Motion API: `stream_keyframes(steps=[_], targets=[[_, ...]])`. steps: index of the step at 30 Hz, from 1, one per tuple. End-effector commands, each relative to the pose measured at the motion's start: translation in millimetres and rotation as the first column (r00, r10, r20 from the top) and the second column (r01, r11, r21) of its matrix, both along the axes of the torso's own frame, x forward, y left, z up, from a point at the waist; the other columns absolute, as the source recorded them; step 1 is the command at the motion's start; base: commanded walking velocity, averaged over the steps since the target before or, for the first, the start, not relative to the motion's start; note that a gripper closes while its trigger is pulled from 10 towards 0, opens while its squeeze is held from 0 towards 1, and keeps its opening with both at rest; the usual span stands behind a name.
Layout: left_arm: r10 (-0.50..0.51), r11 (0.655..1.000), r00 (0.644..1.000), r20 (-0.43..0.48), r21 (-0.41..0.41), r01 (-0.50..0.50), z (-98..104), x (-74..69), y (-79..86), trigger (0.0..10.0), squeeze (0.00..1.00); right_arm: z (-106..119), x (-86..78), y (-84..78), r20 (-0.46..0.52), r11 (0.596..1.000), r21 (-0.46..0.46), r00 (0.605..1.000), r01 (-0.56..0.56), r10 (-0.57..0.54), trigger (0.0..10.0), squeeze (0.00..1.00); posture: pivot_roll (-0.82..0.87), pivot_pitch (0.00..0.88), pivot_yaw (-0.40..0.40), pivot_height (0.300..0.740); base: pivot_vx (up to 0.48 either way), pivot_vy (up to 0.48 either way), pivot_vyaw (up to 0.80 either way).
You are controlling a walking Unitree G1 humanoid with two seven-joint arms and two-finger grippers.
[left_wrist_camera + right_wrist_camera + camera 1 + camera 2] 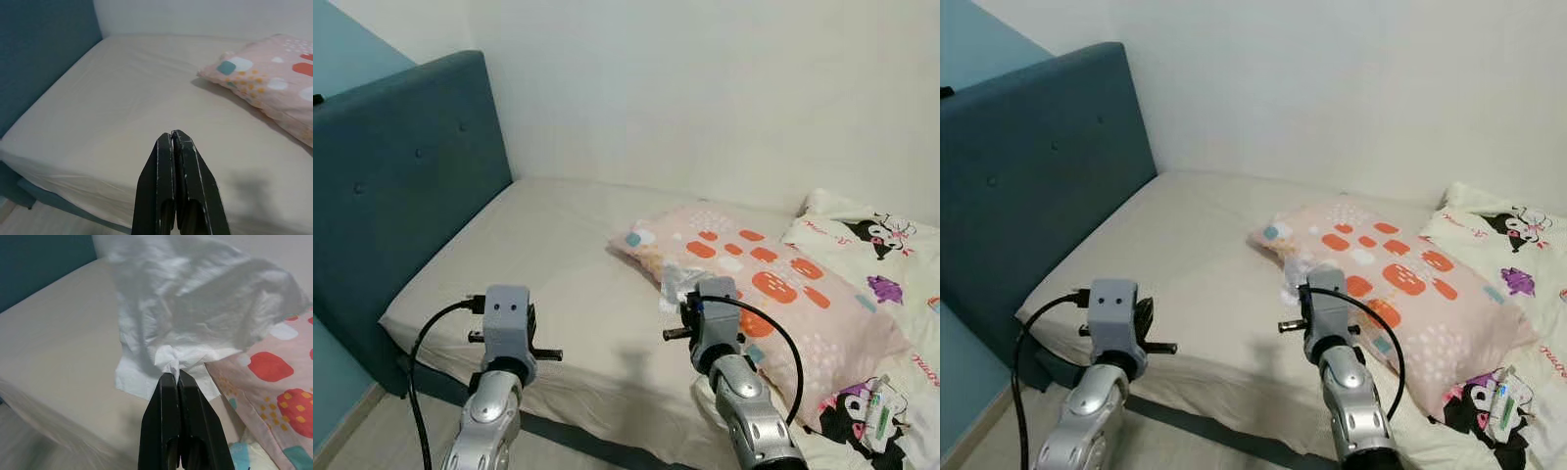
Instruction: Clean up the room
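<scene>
My right gripper (pixel 172 377) is shut on a crumpled white tissue (pixel 195 313), which hangs from the fingertips above the bed. In the eye views the tissue (pixel 675 284) shows just ahead of the right wrist, over the near edge of the pink pillow (pixel 773 294). My left gripper (pixel 172 137) is shut with nothing in it, held over the near side of the beige mattress (pixel 558 284). The pillow has orange, teal and white spots and lies flat at the right of the bed.
A dark teal headboard (pixel 401 186) stands along the left. A white cartoon-print blanket (pixel 881 255) lies at the far right, with a small packet (pixel 881 411) on it near the bed's front edge. White walls close the back.
</scene>
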State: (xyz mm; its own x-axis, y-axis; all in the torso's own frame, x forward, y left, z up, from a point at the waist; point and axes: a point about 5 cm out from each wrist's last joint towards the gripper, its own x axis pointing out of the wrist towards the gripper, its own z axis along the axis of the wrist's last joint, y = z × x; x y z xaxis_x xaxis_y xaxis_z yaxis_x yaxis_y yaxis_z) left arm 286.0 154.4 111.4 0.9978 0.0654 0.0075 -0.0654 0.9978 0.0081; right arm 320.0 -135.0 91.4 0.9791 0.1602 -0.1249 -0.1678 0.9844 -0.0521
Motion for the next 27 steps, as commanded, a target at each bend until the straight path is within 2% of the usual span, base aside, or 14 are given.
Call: stream_keyframes(steps=[1,12,15,19,27], targets=[[0.022,1.000,1.000,-0.012,0.023,-0.022,-4,-3.2,6.6,10.0,0.00,-6,-3.4,2.5,-0.015,1.000,-0.016,1.000,-0.015,0.014,10.0,0.00,-0.04,0.100,-0.027,0.740,0.000,0.000,0.00],[0.030,0.999,1.000,0.002,0.041,-0.030,-4,-1.3,7.8,10.0,0.00,-10,-5.5,3.1,-0.029,1.000,0.021,1.000,0.005,-0.004,10.0,0.00,-0.04,0.132,-0.025,0.740,0.000,0.000,0.00],[0.053,0.998,0.999,-0.005,0.032,-0.052,-6,-4.4,11.0,10.0,0.00,-12,-5.4,-0.3,-0.038,1.000,0.013,0.999,0.020,-0.020,10.0,0.00,-0.04,0.140,-0.042,0.740,0.000,0.000,-0.73],[0.027,0.998,1.000,-0.009,0.050,-0.027,-7,-7.2,8.8,10.0,0.00,-14,-6.1,-2.3,-0.044,1.000,0.012,0.999,0.025,-0.024,10.0,0.00,-0.03,0.136,-0.032,0.740,0.000,0.000,-0.80],[0.036,0.997,0.999,0.012,0.064,-0.037,3,-1.6,16.7,10.0,0.00,-12,-4.3,-2.5,-0.025,0.999,0.021,0.999,0.048,-0.048,10.0,0.00,-0.02,0.127,-0.017,0.740,0.000,0.000,-0.80]])
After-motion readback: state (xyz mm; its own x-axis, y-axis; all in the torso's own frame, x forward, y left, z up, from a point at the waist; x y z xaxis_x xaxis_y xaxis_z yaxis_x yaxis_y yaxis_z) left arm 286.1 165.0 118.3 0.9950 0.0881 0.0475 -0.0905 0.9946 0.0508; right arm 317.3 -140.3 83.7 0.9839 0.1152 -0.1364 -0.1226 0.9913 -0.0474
